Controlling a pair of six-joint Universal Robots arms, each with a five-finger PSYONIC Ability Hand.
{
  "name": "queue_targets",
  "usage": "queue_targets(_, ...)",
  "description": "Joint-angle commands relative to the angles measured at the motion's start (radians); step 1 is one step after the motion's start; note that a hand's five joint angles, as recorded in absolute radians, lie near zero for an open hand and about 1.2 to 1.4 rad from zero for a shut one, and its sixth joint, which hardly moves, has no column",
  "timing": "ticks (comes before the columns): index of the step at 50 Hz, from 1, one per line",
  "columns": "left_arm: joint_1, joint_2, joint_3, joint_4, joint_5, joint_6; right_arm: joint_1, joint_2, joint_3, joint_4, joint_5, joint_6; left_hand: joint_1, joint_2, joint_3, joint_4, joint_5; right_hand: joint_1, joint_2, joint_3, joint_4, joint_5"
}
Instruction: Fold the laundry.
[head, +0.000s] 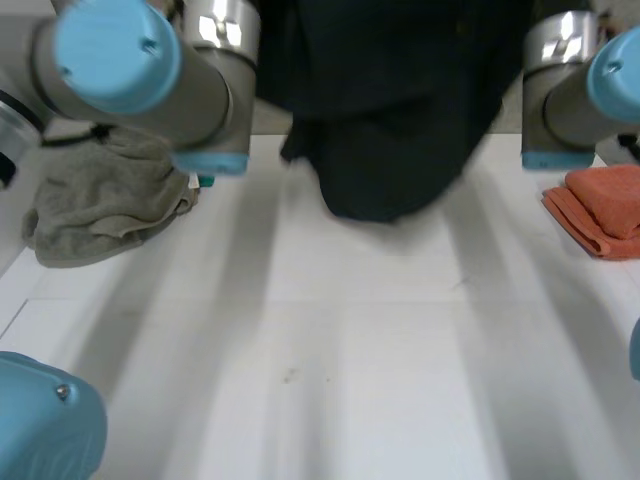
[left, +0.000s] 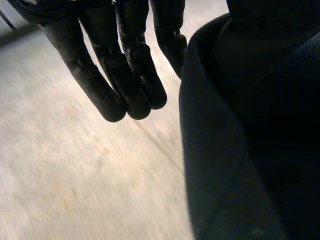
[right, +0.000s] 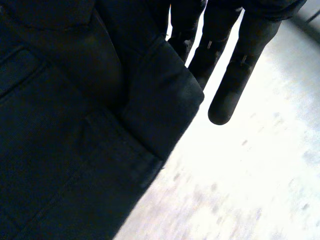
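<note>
- A dark garment (head: 390, 110) hangs at the upper centre of the head view, between the two arms, and its rounded lower end hangs above the white table (head: 330, 340).
- The left arm (head: 150, 70) fills the upper left of that view and the right arm (head: 570, 80) the upper right, both grey with light-blue caps.
- A crumpled grey towel (head: 100, 205) lies on the table at the left edge, below the left arm.
- A folded orange cloth (head: 600, 205) lies at the right edge, well apart from the towel.
- In the left wrist view the left hand (left: 127, 75) hangs above the table, and the garment's thick rounded edge is just beside it. This hand grips the garment.
- In the right wrist view a folded edge of the garment covers part of the right hand (right: 235, 75). Whether this hand grips it cannot be told.
</note>
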Motion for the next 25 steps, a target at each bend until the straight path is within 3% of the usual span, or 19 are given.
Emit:
queue_targets(1, 0.01, 0.032, -0.038, -0.017, 0.025, -0.026, 0.016, -0.047, 0.015, 0.072, -0.042, 0.039, 0.239, 0.202, 0.21, 0.203, 0.228, 0.273, 0.226, 0.216, 0.207, 0.231)
queue_targets(5, 0.041, 0.089, -0.211, -0.04, 0.01, -0.044, 0.026, -0.096, 0.157, 0.21, -0.05, 0.025, 0.239, 0.202, 0.21, 0.203, 0.228, 0.273, 0.226, 0.216, 0.207, 0.231)
queue_targets(13, 0.036, 0.201, -0.69, -0.072, 0.109, -0.092, 0.017, -0.168, 0.539, 0.364, -0.108, 0.008, 0.239, 0.202, 0.21, 0.203, 0.228, 0.273, 0.226, 0.216, 0.207, 0.231)
queue_targets(17, 0.036, 0.239, -0.9, -0.116, 0.118, -0.09, -0.003, -0.191, 0.708, 0.417, -0.128, -0.018, 0.239, 0.202, 0.21, 0.203, 0.228, 0.273, 0.226, 0.216, 0.207, 0.231)
queue_targets(23, 0.056, 0.291, -1.072, -0.199, 0.117, -0.095, -0.035, -0.242, 0.851, 0.534, -0.136, -0.075, 0.239, 0.202, 0.21, 0.203, 0.228, 0.273, 0.226, 0.216, 0.207, 0.231)
queue_targets(25, 0.062, 0.308, -1.109, -0.241, 0.118, -0.094, -0.05, -0.262, 0.879, 0.584, -0.137, -0.087, 0.108, 0.071, 0.079, 0.072, 0.097, 0.273, 0.226, 0.216, 0.207, 0.231)
